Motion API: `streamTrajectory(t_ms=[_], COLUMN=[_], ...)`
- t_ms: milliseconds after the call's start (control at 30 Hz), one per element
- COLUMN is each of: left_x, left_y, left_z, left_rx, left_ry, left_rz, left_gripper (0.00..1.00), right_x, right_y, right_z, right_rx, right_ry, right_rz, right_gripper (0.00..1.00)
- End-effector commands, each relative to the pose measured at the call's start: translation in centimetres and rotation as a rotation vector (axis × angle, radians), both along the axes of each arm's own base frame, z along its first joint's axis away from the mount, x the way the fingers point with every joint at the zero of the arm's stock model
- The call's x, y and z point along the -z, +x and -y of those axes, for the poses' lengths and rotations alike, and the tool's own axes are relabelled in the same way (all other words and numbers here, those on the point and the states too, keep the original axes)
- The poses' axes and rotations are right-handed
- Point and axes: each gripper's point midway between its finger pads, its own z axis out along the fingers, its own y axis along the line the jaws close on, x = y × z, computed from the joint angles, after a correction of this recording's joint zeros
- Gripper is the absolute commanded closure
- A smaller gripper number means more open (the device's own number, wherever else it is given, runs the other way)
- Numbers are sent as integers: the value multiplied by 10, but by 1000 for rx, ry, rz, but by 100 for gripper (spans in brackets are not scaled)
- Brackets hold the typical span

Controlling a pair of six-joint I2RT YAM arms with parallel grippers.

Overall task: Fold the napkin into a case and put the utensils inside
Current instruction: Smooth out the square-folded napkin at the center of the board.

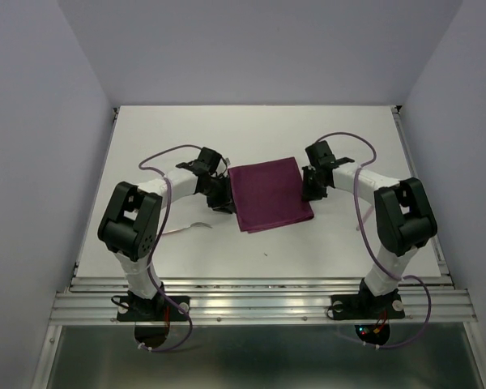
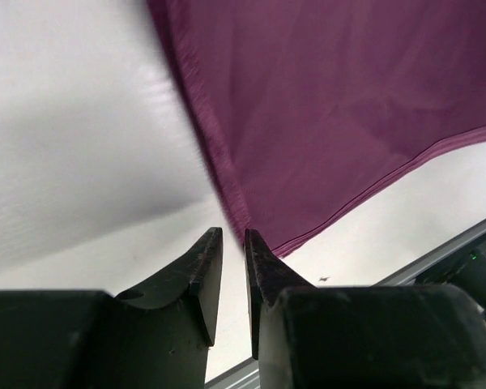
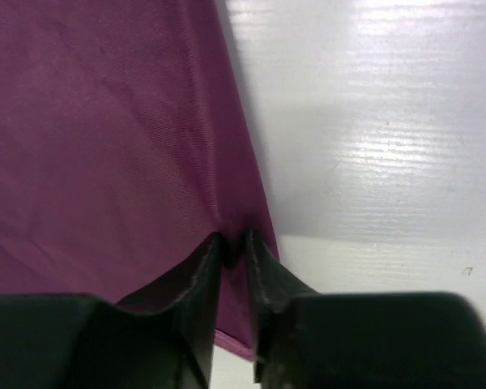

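The burgundy napkin (image 1: 269, 194) lies flat as a rough square in the middle of the white table (image 1: 251, 134). My left gripper (image 1: 224, 199) is at its near-left corner. In the left wrist view its jaws are nearly together, with the napkin's hem (image 2: 231, 207) running in between the tips. My right gripper (image 1: 310, 191) is at the napkin's right edge. Its narrow jaws pinch a pucker of napkin cloth (image 3: 105, 121) between the tips. The utensils (image 1: 196, 226) show as a slim pale streak in front of the left forearm and another by the right forearm. No case shows.
Grey walls close in the table on the left, back and right. A metal rail (image 1: 259, 304) runs along the near edge where both arm bases are bolted. Purple cables loop over each arm.
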Motion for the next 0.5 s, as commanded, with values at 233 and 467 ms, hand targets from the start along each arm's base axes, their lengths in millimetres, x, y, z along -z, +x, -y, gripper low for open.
streamTrajectory(t_ms=[233,467], left_x=[-56,-50], left_y=[62,80], left_z=[26,41], left_rx=[-10,-15], left_ry=[-57,-87], left_rz=[179,170], left_gripper=[73,75], right_x=[10,-35], right_y=[-14,-9], right_z=[16,24], right_rx=[57,91], right_ry=[-35,-34], right_rz=[15,130], right_gripper=[80,56])
